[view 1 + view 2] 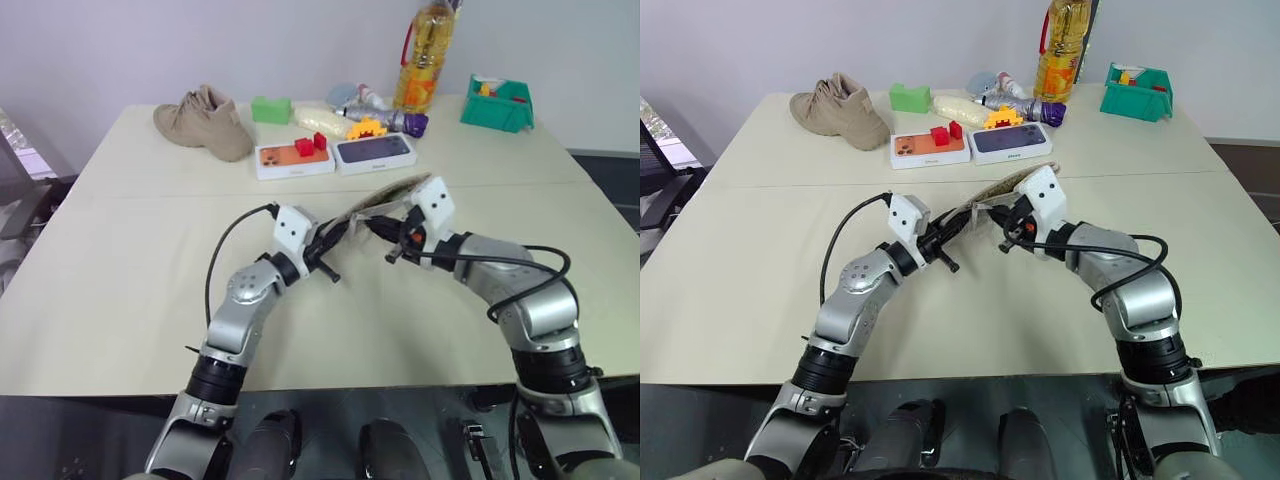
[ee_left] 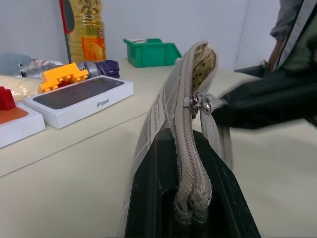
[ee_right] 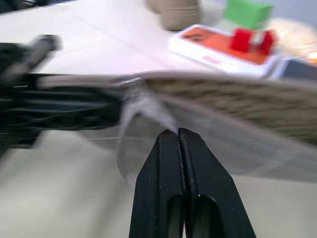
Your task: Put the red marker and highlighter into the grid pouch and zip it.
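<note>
Left claw (image 1: 322, 250) clamping grid pouch (image 2: 190, 99), right claw (image 3: 179, 133) pinched at zipper pull (image 2: 199, 102)

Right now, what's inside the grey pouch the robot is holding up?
Through the open end of the grid pouch, only dotted lining shows. Its fabric hides whatever lies deeper, so I cannot tell whether the marker or highlighter is in there.

both eye views look down over the table (image 1: 120, 300); wrist views sit close on the grid pouch (image 2: 190, 119).
</note>
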Robot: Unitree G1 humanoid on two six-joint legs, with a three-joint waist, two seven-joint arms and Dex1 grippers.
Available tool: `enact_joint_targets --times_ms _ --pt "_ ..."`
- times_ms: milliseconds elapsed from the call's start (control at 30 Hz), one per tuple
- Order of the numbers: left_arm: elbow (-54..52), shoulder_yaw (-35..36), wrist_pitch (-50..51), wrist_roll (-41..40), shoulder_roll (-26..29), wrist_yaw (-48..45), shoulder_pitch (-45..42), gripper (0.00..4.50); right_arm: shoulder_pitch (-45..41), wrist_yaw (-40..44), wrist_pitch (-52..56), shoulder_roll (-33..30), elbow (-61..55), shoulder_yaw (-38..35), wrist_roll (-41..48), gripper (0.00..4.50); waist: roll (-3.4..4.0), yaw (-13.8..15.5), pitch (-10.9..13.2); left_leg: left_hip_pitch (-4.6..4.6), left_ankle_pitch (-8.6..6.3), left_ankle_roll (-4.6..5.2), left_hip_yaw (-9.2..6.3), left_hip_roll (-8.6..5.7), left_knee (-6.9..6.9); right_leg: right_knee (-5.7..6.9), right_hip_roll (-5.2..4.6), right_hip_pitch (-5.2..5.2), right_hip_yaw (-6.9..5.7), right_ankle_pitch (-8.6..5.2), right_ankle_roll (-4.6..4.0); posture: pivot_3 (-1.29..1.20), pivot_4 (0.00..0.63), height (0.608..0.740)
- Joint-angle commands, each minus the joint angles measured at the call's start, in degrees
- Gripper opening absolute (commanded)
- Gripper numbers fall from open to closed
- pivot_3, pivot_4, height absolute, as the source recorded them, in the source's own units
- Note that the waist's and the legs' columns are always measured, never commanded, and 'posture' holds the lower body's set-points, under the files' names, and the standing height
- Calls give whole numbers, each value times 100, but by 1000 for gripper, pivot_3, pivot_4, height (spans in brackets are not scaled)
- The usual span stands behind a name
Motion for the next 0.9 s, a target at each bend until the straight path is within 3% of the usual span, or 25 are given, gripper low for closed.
enact_joint_targets --times_ms 33,467,633,700,800,900 --pt "-198 4 -230 124 202 -62 146 0 -301 -248 -358 -262 302 -462 -257 54 0 -3 0 0 0 0 1 0 -1 0 0 0 0 0 0 0 150 739" --pt "-302 -9 -544 307 819 -139 609 0 -808 -953 -958 -781 1561 -862 -964 54 2 -129 -1 2 0 0 2 2 -8 0 0 -1 2 0 0 0 150 739" --pt "-394 -52 -441 226 919 -282 735 0 -166 275 -903 -1144 992 -515 -553 54 4 -125 -2 2 0 1 3 5 -11 -2 2 -2 2 -1 -1 0 150 739" --pt "-449 -61 -416 192 961 -355 771 0 63 556 -784 -1234 803 -543 -385 567 4 -133 -2 2 -1 2 3 4 -10 -3 2 2 1 -1 0 0 150 739" --pt "-681 46 -146 9 1117 -503 964 1104 635 1103 -744 -1437 441 -700 -60 1835 4 -131 -2 5 -1 3 3 5 -5 0 2 3 3 0 -1 0 150 739" --pt "-878 204 49 -64 1276 -462 1202 2580 1030 1174 -691 -1509 298 -883 67 3413 4 -124 -1 4 -3 5 2 6 -8 -3 2 2 3 -1 -1 0 150 739"
